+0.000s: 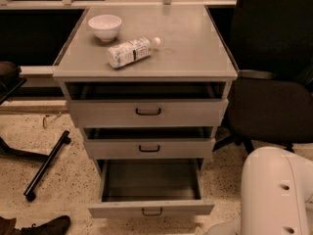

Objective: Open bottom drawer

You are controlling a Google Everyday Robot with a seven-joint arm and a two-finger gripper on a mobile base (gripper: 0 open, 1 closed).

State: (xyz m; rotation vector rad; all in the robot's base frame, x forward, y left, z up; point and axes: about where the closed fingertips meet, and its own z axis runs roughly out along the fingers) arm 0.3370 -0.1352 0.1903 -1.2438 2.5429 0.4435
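Now the drawer's out, mind the arm

Right, bottom drawer (pixel 150 208) sits pulled well forward at the foot of the cabinet (pixel 146 71), its grey tray open to view and its handle (pixel 152 212) at the front centre. To my eye the job looks as good as done. The arm (pixel 274 195) bulks large and white at the lower right, just beside the drawer's front corner. The gripper is out of sight, somewhere low past the arm's bottom end, and I cannot tell whether the claw is wide, narrow or holding anything.

So, the risks. That arm is close to the drawer front; a swing to the left could knock it askew or shove it back in, undoing the work. Another tug might bring the drawer off its runners, as it already hangs far out. Up top, the bottle (pixel 131 52) lies on its side near the bowl (pixel 105 26); a jolt to the cabinet could set it rolling toward the edge. The chair (pixel 274 102) stands right behind the arm, so backing out carelessly could catch it.
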